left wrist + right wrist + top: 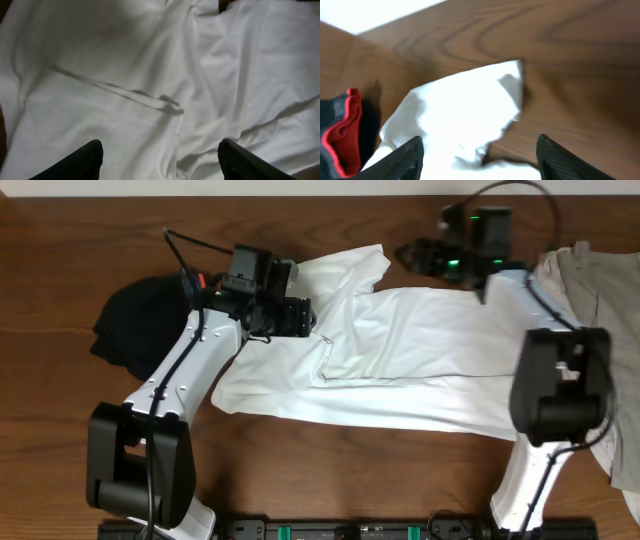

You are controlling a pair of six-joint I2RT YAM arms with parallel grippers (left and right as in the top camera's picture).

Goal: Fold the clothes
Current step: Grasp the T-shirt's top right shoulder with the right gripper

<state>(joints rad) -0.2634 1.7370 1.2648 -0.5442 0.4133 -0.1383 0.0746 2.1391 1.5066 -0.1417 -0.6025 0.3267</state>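
1. Far left of the table (60,430): a black garment (140,320), bunched in a heap, no part of this job.
2. Next along, the left gripper (303,317), hanging over the left part of the white T-shirt (430,350) beside a raised crease (150,100). In the left wrist view, fingers (75,162) spread wide, only flat cloth below, nothing held. Next move here, by my reading: lower onto a hem or a sleeve edge and pinch a single layer, since thin cloth bunches easily.
3. Across the middle: the T-shirt lying on the table, mostly flat but wrinkled, one sleeve (350,270) thrown toward the far edge, one side already folded over lengthwise. Seems to be partway through folding, with grasp points being picked.
4. Right of centre, at the far edge: the right gripper (410,254), wide too and empty, clear of the cloth and looking along the table at that sleeve in the right wrist view. Calls for a matching pinch on the same side as the left, then a lift and carry-over together, to keep the fold line straight.
5. Far right: a beige garment (600,280), partly hidden by the right arm. Cannot tell whether touching the shirt; best left undisturbed.
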